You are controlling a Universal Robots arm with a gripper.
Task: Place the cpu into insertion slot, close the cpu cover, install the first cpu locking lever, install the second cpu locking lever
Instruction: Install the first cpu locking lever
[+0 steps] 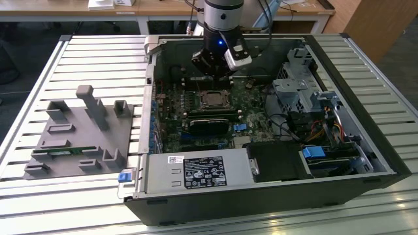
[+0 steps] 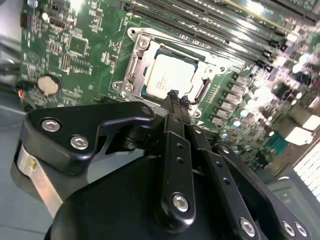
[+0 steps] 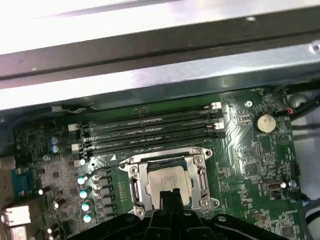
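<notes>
Slatted bench point(image 1: 85, 58) bearing an open computer case point(image 1: 261, 205): the cpu point(image 2: 167, 75) sits in the middle of the motherboard point(image 2: 75, 45) under the lowered cpu cover point(image 2: 134, 67), the end effector point(image 2: 175, 95) pressed together, empty, just above the cpu's edge; locking levers appear the step in hand, demanding a fine, precise hook

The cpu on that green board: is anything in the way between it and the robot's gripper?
Nothing visible does. In the second wrist view the shut gripper hangs just over one edge of the cpu, with only open air between them. The cpu cover lies framed around the chip, leaving its metal top bare.
</notes>
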